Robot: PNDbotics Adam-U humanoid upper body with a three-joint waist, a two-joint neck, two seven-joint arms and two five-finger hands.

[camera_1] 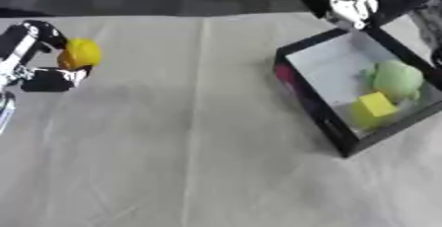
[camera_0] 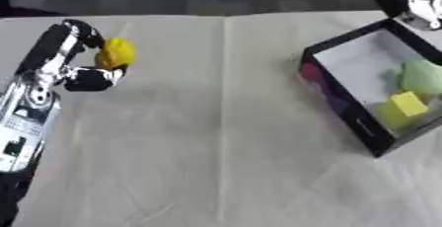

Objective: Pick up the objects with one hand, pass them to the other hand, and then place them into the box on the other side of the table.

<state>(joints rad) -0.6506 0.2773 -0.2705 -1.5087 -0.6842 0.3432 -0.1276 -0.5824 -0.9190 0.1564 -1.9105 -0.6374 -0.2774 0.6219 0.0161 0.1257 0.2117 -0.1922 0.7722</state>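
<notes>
A small yellow and orange object (camera_0: pixel 116 53) sits in my left hand (camera_0: pixel 76 58) at the table's left side, fingers and thumb curled round it. The black-walled box (camera_1: pixel 313 106) stands at the right, and inside it lie a pale green object (camera_1: pixel 398 79) and a yellow block (camera_1: pixel 376 104). My right hand (camera_1: pixel 362 5) hovers above the box's far corner near the top right; whether its fingers are open or shut is not visible.
A light cloth covers the table (camera_0: pixel 216 137), with a crease running down its middle. Beyond the far edge the floor is dark. The box's dark near wall carries a pink patch (camera_1: pixel 285 73).
</notes>
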